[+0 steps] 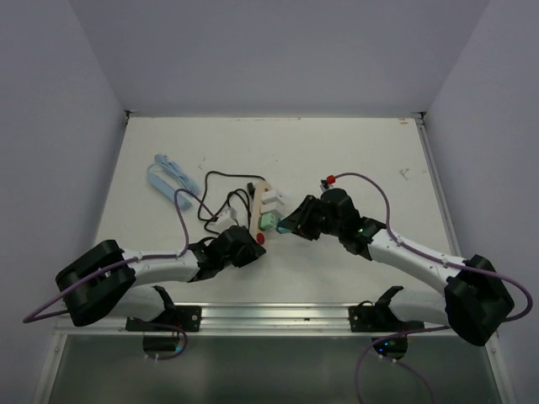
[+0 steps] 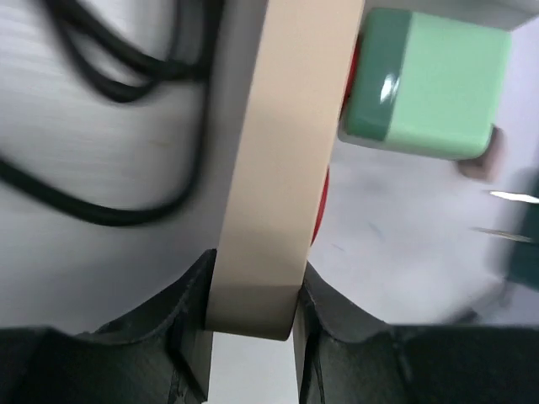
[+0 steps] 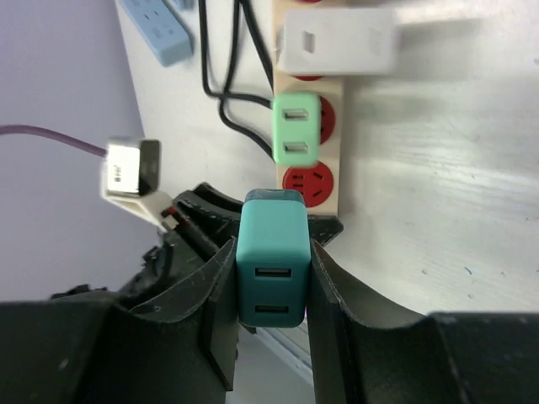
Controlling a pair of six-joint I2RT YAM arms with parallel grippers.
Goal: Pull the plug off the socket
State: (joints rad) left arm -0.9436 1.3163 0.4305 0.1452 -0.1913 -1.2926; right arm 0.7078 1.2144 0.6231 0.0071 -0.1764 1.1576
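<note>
Pale-blue power strip (image 1: 160, 174) with its folded blue cord lies far out on the left of the white table (image 1: 354, 143), well apart from the work. Next come loose loops of thin black cord (image 2: 109, 220), sprawled just beside the left edge of the beige power strip (image 2: 286, 151).

That strip lies near the middle of the table, running away from the arms. The left gripper (image 2: 253, 290) has its fingers pressed against the two long sides of the strip's near end, pinching it.

A white adapter (image 3: 337, 40) sits on the strip's far part, blurred in the right wrist view. A light green plug (image 3: 296, 126) is seated in the middle. Nearest the left gripper, one red outlet (image 3: 305, 183) lies bare. The green plug and the adapter crowd the strip's face right beside that bare outlet.

On the right, the right gripper (image 3: 271, 252) pinches a teal plug (image 3: 269, 227) between its fingers, two slots on the plug's end facing the wrist camera. The overhead view puts it just beside the strip's right edge, level with the green plug.
</note>
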